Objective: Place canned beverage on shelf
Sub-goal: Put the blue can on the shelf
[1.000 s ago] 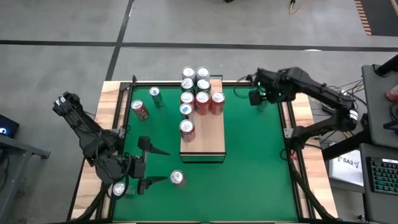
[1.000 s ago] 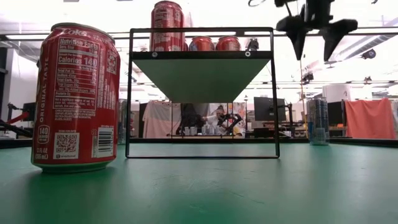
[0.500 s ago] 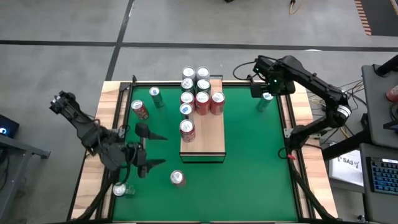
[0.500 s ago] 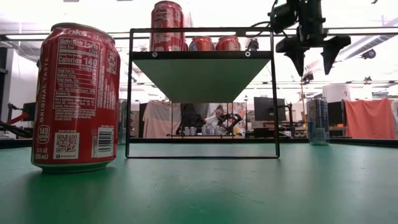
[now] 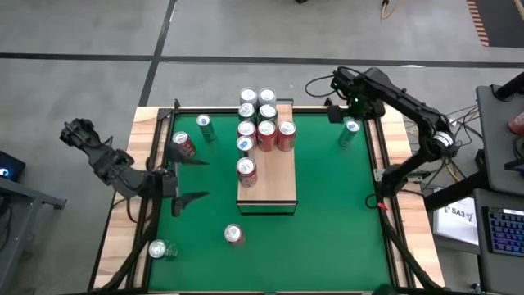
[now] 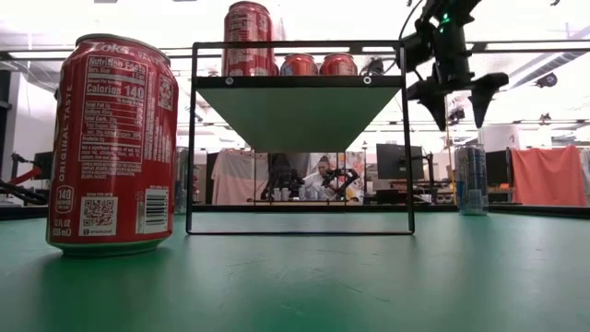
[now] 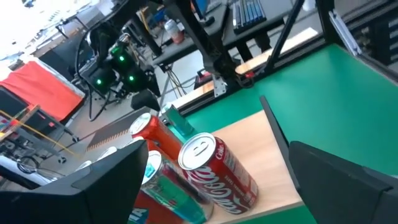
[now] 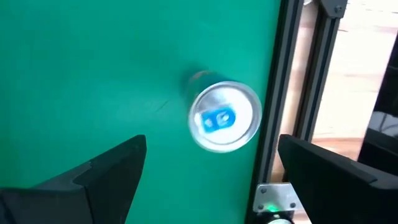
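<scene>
At the near edge of the green bench (image 5: 327,213), a silver-topped can (image 5: 156,250) is seen standing in the left corner, and a red cola can (image 5: 233,234) stands a little to its right; in the low view this red can fills the left foreground, upright on the green surface. The left tool (image 5: 185,178) is held over the left side of the bench, its two dark fingers spread wide apart with nothing between them. Beyond it a red can (image 5: 184,144) stands upright, and a green can (image 5: 204,125) stands near the far left corner.

In the middle, the shelf (image 5: 274,187) is seen as a long pale wooden board on a low dark frame. Its near half is bare but for one red can (image 5: 246,170) on the left side, and a cluster of red and silver-topped cans (image 5: 264,120) is crowded at and around the far end.

At the far right corner, the right tool (image 5: 336,113) is held above a blue-and-silver can (image 5: 350,130) standing upright just beside the bench's right rail. Its fingers are spread wide and nothing is gripped; in the right wrist view the can's silver top (image 8: 224,116) is seen below, between the open fingers.
</scene>
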You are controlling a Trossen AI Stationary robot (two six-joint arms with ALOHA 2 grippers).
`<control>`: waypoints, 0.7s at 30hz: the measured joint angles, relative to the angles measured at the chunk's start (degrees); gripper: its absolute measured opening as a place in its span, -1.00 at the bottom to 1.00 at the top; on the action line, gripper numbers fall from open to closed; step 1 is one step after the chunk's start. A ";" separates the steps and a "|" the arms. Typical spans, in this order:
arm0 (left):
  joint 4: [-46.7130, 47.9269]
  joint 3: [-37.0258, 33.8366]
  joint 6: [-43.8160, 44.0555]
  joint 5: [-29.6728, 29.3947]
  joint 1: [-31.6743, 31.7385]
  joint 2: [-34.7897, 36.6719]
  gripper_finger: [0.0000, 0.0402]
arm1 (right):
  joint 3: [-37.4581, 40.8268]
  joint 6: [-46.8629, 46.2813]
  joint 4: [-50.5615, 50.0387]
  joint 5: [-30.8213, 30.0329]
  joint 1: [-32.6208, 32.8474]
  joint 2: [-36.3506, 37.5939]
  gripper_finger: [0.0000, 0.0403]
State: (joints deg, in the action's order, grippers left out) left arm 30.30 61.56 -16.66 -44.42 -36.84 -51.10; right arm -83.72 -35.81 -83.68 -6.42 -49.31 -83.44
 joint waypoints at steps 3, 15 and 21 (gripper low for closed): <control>-0.15 -0.22 1.51 0.01 0.00 0.88 0.86 | 0.04 1.75 0.00 0.00 -1.85 -1.35 0.77; -0.26 -0.22 2.42 0.02 0.00 1.09 0.86 | 3.00 3.82 2.71 0.42 -2.75 -2.92 0.77; -0.27 -0.22 2.60 0.02 0.00 0.68 0.86 | 8.33 4.19 7.09 0.42 -2.75 -2.90 0.77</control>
State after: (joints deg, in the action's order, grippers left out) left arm 30.02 61.34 -14.06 -44.40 -36.84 -50.43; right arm -75.39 -31.62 -76.59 -6.00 -52.05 -86.35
